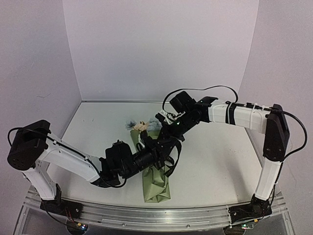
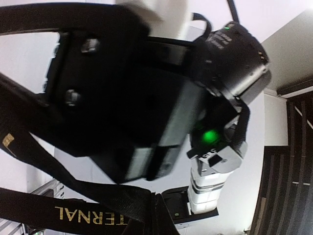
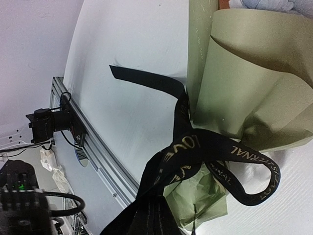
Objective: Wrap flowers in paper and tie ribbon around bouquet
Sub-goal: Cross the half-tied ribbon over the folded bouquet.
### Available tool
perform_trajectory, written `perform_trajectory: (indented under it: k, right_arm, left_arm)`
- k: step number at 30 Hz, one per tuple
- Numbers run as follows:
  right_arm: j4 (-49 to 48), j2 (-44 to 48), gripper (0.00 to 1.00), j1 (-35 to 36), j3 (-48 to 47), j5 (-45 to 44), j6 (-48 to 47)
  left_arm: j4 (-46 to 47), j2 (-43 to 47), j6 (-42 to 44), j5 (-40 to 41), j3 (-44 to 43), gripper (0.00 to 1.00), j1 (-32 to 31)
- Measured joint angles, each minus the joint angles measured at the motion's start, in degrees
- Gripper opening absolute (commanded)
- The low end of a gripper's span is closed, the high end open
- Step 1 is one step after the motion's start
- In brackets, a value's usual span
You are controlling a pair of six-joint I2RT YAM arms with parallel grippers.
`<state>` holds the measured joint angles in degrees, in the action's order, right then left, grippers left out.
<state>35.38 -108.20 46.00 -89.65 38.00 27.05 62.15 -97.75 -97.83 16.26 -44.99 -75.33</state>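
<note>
The bouquet lies on the white table (image 1: 220, 161), an olive-green paper (image 1: 156, 186) cone with the flowers (image 1: 138, 126) poking out of its far end. The black ribbon (image 1: 177, 155) loops around its middle. Both grippers meet just above the cone: my left gripper (image 1: 159, 152) from the near left, my right gripper (image 1: 165, 138) from the far right. In the right wrist view the gold-lettered ribbon (image 3: 195, 147) circles the paper (image 3: 244, 88) and runs into my shut right gripper (image 3: 154, 219). In the left wrist view two ribbon (image 2: 88, 215) bands converge at my shut left gripper (image 2: 156, 218); its fingers are hard to make out.
An aluminium rail (image 1: 161, 218) runs along the table's near edge, also seen in the right wrist view as the rail (image 3: 98, 152). White walls close in the back and sides. The right arm's wrist (image 2: 210, 134) with a green light fills much of the left wrist view.
</note>
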Motion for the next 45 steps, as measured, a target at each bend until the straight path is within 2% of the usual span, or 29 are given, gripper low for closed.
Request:
perform_trajectory:
  k: [10, 15, 21, 22, 25, 28, 30, 35, 45]
  right_arm:
    - [0.3, -1.7, 0.00, 0.0, -0.3, 0.2, 0.0]
    - [0.3, -1.7, 0.00, 0.0, -0.3, 0.3, 0.0]
    - [0.3, -1.7, 0.00, 0.0, -0.2, 0.3, -0.3]
    - [0.3, -1.7, 0.00, 0.0, -0.2, 0.3, -0.4]
    - [0.3, -1.6, 0.00, 0.0, 0.1, 0.2, -0.5]
    - [0.4, -1.4, 0.00, 0.0, 0.5, 0.2, -0.6]
    - [0.5, -1.2, 0.00, 0.0, 0.6, 0.1, -0.6]
    - [0.6, -0.1, 0.00, 0.1, 2.0, -0.2, -0.7]
    - [3.1, 2.0, 0.00, 2.4, 3.5, -4.6, -2.0]
  left_arm:
    - [-2.2, 4.4, 1.6, -0.2, -0.8, 0.13, 0.2]
    - [-12.3, 4.4, 1.0, -3.3, -1.4, 0.07, 0.2]
    - [-21.5, 4.3, 0.4, -4.3, 0.7, 0.07, -0.1]
    - [-22.6, 4.3, 0.5, -4.3, 0.8, 0.10, -0.1]
    - [-24.0, 3.6, 0.8, -4.7, 0.9, 0.32, -0.2]
    - [-26.0, 3.2, 1.4, -5.1, 0.9, 0.49, -0.2]
    - [-28.0, 3.3, 2.2, -5.2, 0.8, 0.55, -0.2]
    - [-35.8, 7.7, 6.4, -4.1, 1.0, 0.57, -0.3]
    - [-41.7, 22.1, 17.1, -3.0, 4.3, 0.58, -0.3]
